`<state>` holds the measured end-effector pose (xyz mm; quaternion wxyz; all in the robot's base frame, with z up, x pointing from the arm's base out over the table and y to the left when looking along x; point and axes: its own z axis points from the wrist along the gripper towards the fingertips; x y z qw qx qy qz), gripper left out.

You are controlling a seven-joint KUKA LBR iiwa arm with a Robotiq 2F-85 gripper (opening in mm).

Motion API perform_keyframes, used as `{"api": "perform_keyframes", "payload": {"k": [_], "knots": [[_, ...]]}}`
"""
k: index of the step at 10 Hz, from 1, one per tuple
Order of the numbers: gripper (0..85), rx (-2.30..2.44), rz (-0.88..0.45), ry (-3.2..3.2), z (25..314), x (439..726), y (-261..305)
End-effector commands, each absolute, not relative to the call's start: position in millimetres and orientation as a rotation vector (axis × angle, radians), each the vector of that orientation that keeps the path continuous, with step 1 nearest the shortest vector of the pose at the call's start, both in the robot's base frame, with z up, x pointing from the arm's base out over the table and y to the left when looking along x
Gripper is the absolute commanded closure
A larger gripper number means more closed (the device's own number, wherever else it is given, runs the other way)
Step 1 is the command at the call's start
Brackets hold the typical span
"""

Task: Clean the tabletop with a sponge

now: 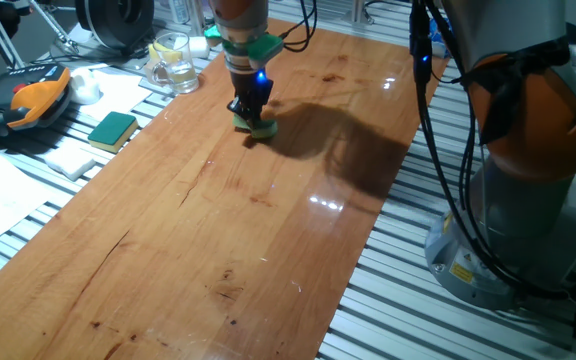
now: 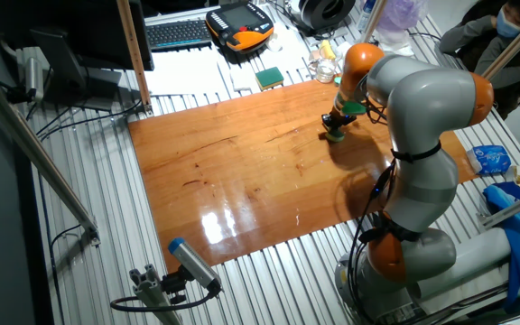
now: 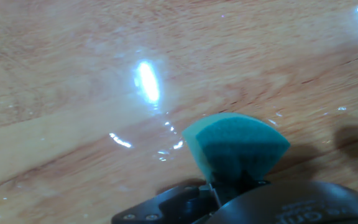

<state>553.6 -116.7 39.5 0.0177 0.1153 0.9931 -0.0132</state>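
A glossy reddish board on a ribbed metal frame, lamp glare streaking across it — that's the tabletop (image 1: pixel 218 230), and it fills less than half of each fixed view. The claw (image 1: pixel 253 112) is down near the far end of the board, pointing straight at the wood, and it is clenched on the sponge (image 1: pixel 256 124): the hand view shows the teal wedge (image 3: pixel 236 149) sticking out ahead of the fingers with the wood close behind it. From the fixed views the sponge's underside looks to be on or just off the surface; contact itself I cannot confirm.

What matters for the wipe: the sponge sits directly below the claw, so nothing needs fetching. The board's long axis runs away from the claw toward the near end in the first fixed view, and nearly all the unwiped-looking length lies that way. My read is that strokes should run along that axis.

Off the board, to the claw's side, lie a flatter green sponge (image 1: pixel 113 129) and a glass jug (image 1: pixel 172 62), well apart from the work.
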Motion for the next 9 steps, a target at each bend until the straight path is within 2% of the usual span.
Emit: {"api": "perform_keyframes", "payload": {"k": [1,9], "knots": [[68.0,0.371,-0.043,3.083,39,554,-112],[68.0,0.524,-0.020,3.054,32,543,-65]]}}
